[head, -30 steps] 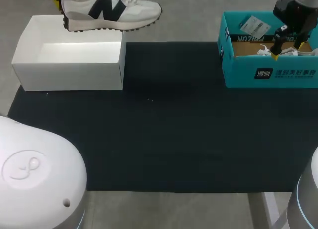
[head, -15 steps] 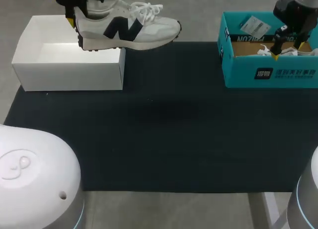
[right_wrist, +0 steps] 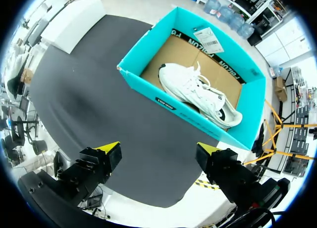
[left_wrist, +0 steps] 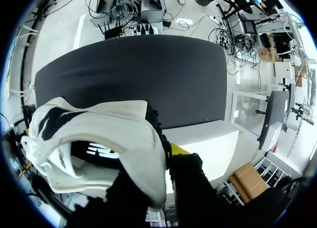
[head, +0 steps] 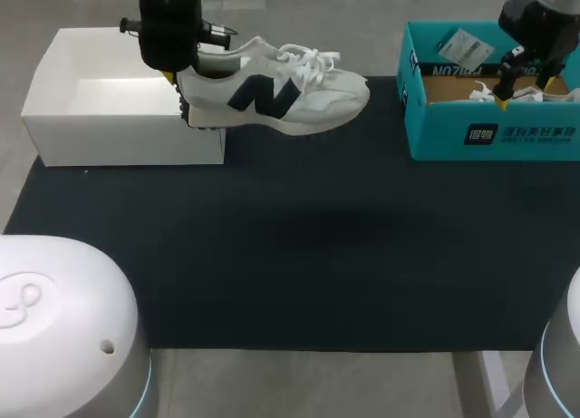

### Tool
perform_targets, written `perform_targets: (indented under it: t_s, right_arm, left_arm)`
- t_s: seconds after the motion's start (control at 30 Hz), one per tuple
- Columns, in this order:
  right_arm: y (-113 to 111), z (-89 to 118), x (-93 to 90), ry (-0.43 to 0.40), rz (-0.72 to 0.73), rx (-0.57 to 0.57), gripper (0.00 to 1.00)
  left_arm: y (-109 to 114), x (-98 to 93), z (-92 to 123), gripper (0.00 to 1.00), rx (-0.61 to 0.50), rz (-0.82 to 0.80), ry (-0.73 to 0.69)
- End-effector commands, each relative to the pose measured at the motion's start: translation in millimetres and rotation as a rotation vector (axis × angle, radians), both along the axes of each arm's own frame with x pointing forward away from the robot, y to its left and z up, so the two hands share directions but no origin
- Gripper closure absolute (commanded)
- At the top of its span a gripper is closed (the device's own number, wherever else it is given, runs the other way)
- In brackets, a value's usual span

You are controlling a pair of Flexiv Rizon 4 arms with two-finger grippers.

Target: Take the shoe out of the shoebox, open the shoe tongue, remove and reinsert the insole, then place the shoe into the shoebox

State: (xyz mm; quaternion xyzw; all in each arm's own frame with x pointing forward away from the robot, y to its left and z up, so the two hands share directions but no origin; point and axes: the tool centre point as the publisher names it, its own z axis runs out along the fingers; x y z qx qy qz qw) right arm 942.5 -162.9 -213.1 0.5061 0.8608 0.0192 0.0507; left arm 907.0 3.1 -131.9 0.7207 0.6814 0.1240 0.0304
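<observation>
Left tool (head: 181,73) is closed on the heel collar of the shoe (head: 281,96). One yellow tip (left_wrist: 178,150) is seen against the heel in the left wrist view; the other is hidden by the shoe.

The shoe is held off the tabletop (head: 299,246), sole down, with its heel over the right wall of the white shoebox (head: 122,132) and its toe out over the dark surface.

Right tool (head: 525,92) is spread wide with nothing held, above the teal box (head: 489,132), in which a second white shoe (right_wrist: 200,94) lies.

Step judged: setting the shoe down outside the box. It should be lowered sole-flat near mid-tabletop, clear of both boxes and within the right arm's reach. With a heel-only hold the toe may sag, so a slow descent is advised, with release only once the sole bears fully.
</observation>
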Motion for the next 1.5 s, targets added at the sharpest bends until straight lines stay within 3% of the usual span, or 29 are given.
perform_targets:
  t_s: [0.03, 0.67, 1.07, 1.5]
  right_arm:
    - [0, 0, 0.1, 0.0, 0.0, 0.0, 0.0]
    - [0, 0, 0.1, 0.0, 0.0, 0.0, 0.0]
    - [0, 0, 0.1, 0.0, 0.0, 0.0, 0.0]
    - [0, 0, 0.1, 0.0, 0.0, 0.0, 0.0]
  left_arm:
    - [-13, -9.3, -9, 1.0, -0.005, -0.018, -0.212]
    - [-90, -49.6, -44, 1.0, -0.038, 0.03, -0.117]
    - [-108, -69.2, -71, 1.0, -0.032, 0.071, -0.099]
    - [-107, -74.1, -129, 1.0, 0.004, 0.102, -0.116]
